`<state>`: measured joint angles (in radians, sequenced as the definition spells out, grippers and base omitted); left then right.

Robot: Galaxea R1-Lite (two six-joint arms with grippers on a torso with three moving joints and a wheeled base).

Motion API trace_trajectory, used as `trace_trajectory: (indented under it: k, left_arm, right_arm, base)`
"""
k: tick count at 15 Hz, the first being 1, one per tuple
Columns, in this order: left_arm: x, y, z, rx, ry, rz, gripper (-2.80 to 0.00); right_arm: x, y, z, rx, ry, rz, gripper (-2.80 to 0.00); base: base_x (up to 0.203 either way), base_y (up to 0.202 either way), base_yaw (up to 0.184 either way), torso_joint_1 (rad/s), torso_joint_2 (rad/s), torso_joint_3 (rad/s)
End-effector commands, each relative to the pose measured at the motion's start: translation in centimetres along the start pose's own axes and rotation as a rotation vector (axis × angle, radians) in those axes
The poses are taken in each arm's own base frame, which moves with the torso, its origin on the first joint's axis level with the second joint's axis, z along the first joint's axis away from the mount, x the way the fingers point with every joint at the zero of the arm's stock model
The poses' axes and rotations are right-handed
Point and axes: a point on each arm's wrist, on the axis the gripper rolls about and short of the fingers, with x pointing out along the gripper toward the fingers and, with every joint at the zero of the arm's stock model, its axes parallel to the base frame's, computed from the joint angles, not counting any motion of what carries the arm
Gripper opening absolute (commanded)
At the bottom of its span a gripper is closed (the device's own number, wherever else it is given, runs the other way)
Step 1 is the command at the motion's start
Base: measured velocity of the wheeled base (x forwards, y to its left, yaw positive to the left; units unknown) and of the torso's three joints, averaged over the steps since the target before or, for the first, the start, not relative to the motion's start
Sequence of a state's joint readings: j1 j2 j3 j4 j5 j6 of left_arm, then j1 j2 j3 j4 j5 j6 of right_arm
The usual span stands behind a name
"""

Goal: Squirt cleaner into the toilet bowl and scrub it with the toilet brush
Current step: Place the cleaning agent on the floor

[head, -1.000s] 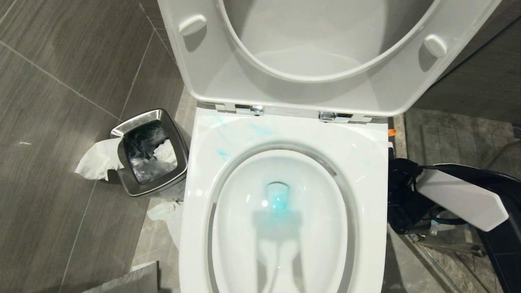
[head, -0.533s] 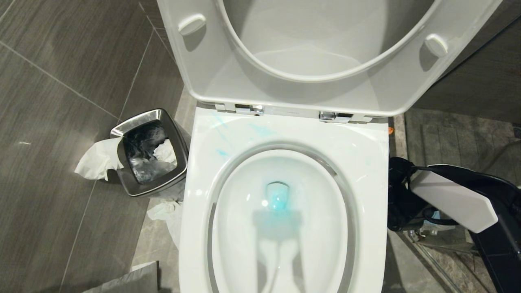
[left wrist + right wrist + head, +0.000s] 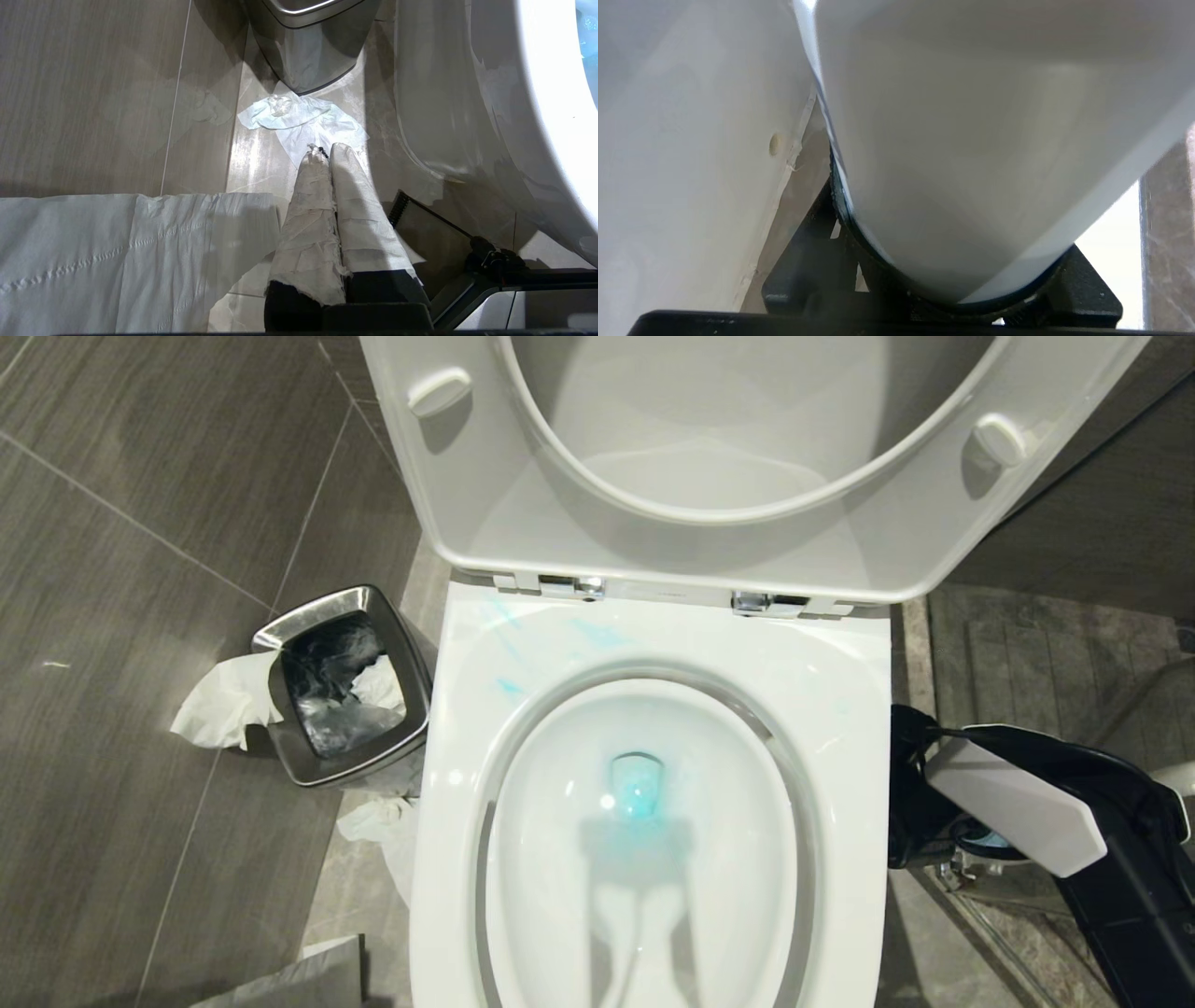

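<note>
Head view: right pincer (image 3: pixel 917 803), grip unclear, low with bowl (image 3: pixel 840 728) just left of it; swinging up could clip the rim. Left pincer (image 3: pixel 324 150) closed, empty.

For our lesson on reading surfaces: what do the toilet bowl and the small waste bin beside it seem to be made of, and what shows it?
Toilet bowl: probably glazed ceramic, glossy white, with sharp light glints on its rim. Waste bin: apparently brushed steel, a dull silver rim with soft reflections; a black bag lines it.
</note>
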<state>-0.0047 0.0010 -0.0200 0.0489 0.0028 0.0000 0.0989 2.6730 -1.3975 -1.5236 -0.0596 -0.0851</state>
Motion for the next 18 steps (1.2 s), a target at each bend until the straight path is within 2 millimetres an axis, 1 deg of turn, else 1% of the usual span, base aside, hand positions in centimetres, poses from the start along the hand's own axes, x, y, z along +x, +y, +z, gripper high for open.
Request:
trace_trajectory:
  k: [1,3,6,9,13,16,18]
  left_arm:
    - [0.0,0.0,0.0,0.0,0.001,0.0,-2.8]
    - [0.0,0.0,0.0,0.0,0.001,0.0,-2.8]
    - [0.0,0.0,0.0,-0.001,0.001,0.0,-2.8]
    - [0.0,0.0,0.0,0.0,0.001,0.0,-2.8]
    - [0.0,0.0,0.0,-0.001,0.001,0.0,-2.8]
    - [0.0,0.0,0.0,0.0,0.001,0.0,-2.8]
    - [0.0,0.0,0.0,0.0,0.001,0.0,-2.8]
  right_arm:
    - [0.0,0.4,-1.4,-0.001,0.007,0.005,-2.8]
    - [0.4,0.4,-1.7,-0.005,-0.008,0.001,-2.8]
    - [0.4,0.6,-2.1,-0.003,-0.007,0.003,-2.8]
    - [0.3,1.6,-1.9,0.004,-0.008,0.017,-2.8]
    - [0.3,2.9,-1.5,0.02,-0.012,-0.012,-2.8]
    - [-0.1,3.2,-1.8,0.036,0.006,-0.014,-2.8]
    - [-0.2,3.4,-1.7,0.038,0.014,-0.047,-2.8]
  base:
    - [0.0,0.0,0.0,0.0,0.0,0.0]
    - [0.0,0.0,0.0,0.0,0.0,0.0]
    - [0.0,0.0,0.0,0.0,0.0,0.0]
    - [0.0,0.0,0.0,0.0,0.0,0.0]
    - [0.0,0.0,0.0,0.0,0.0,0.0]
    - [0.0,0.0,0.0,0.0,0.0,0.0]
    - [0.0,0.0,0.0,0.0,0.0,0.0]
